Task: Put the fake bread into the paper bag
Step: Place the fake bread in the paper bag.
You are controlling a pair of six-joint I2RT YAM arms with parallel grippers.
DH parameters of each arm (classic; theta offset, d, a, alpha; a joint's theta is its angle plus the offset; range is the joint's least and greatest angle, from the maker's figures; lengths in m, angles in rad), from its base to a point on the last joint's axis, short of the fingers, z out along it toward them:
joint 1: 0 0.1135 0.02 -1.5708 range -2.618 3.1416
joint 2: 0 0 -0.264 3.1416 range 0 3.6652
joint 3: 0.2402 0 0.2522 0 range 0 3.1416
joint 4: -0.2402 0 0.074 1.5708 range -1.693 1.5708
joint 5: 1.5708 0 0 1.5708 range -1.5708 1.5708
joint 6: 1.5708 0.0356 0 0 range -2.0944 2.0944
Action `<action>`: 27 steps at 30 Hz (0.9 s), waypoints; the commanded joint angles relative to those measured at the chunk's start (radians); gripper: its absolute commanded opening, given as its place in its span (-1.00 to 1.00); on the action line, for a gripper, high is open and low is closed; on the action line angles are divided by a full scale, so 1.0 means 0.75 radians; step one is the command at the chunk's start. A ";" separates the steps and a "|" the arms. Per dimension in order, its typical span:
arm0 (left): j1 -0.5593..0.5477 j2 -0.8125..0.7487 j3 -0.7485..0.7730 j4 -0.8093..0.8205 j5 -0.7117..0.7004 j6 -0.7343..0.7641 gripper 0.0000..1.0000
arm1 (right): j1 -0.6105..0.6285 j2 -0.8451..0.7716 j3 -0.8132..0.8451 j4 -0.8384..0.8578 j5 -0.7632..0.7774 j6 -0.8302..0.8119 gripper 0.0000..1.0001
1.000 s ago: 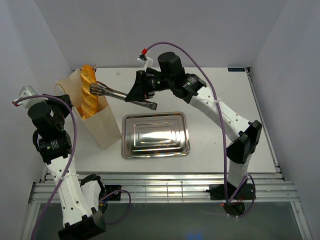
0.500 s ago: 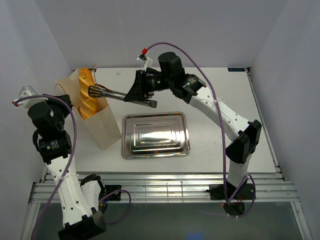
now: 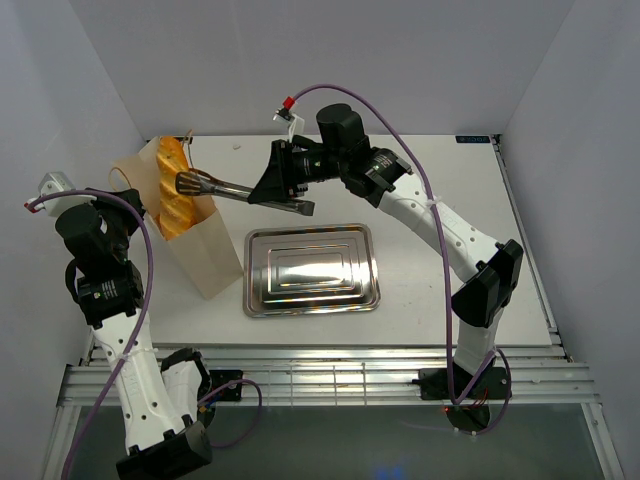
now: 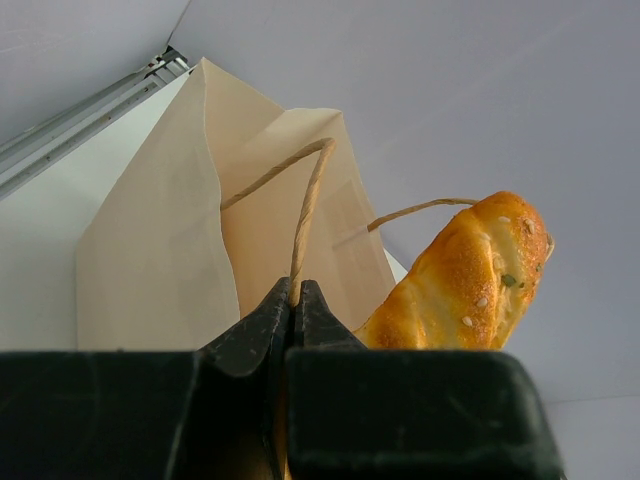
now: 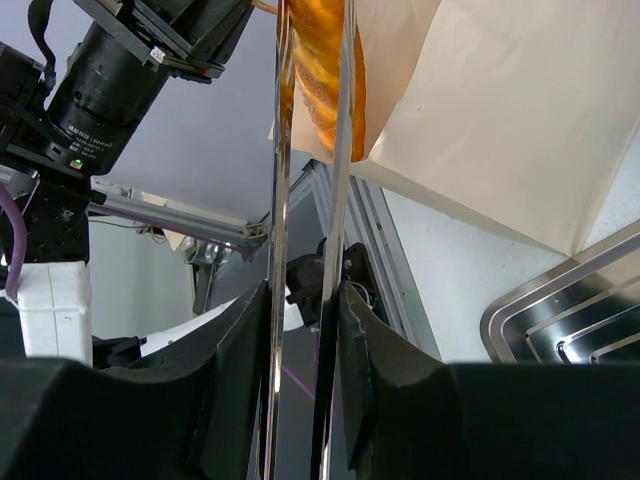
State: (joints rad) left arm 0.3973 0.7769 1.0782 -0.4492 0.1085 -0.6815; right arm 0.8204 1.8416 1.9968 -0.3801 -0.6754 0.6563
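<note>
The cream paper bag (image 3: 200,255) stands at the table's left with its mouth open. A long golden baguette (image 3: 174,196) stands in it, its top sticking out. My left gripper (image 3: 128,207) is shut on the bag's brown cord handle (image 4: 305,215), with the bag (image 4: 150,270) and baguette (image 4: 465,280) right in front of it. My right gripper (image 3: 283,188) is shut on the long metal tongs (image 3: 235,188). The tong tips reach the baguette near the bag's mouth. In the right wrist view the tong arms (image 5: 340,200) run on either side of the baguette (image 5: 322,70).
A shiny steel tray (image 3: 360,290) lies at the table's middle, right of the bag, with nothing on it; its corner shows in the right wrist view (image 5: 570,320). White walls close in the table on three sides.
The baguette has sunk a little deeper into the bag and the tong tips have shifted slightly left. The left gripper has stayed put on the handle.
</note>
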 commanded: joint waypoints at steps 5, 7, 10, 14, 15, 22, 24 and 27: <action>0.000 -0.021 0.049 0.008 0.015 -0.010 -1.00 | 0.060 0.087 0.250 -0.129 -0.028 -0.122 -0.26; 0.000 -0.019 0.047 0.008 0.015 -0.010 -1.00 | 0.074 0.091 0.275 -0.162 0.005 -0.173 -0.27; 0.000 -0.021 0.051 0.006 0.015 -0.010 -1.00 | 0.074 0.066 0.226 -0.137 0.019 -0.182 -0.28; 0.002 -0.021 0.047 0.006 0.013 -0.010 -1.00 | 0.074 0.075 0.242 -0.146 0.009 -0.192 -0.26; 0.000 -0.021 0.045 0.006 0.015 -0.010 -1.00 | 0.074 0.079 0.250 -0.156 0.007 -0.192 -0.25; 0.002 -0.023 0.047 0.006 0.013 -0.010 -1.00 | 0.076 0.071 0.230 -0.158 0.011 -0.210 -0.21; 0.000 -0.021 0.045 0.008 0.013 -0.010 -1.00 | 0.074 0.071 0.232 -0.158 0.013 -0.216 -0.21; 0.000 -0.021 0.047 0.010 0.015 -0.010 -1.00 | 0.074 0.071 0.232 -0.160 0.015 -0.219 -0.17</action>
State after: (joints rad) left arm 0.3973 0.7750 1.0782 -0.4595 0.1089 -0.6819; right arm 0.8711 1.9198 2.1414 -0.5331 -0.6540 0.5129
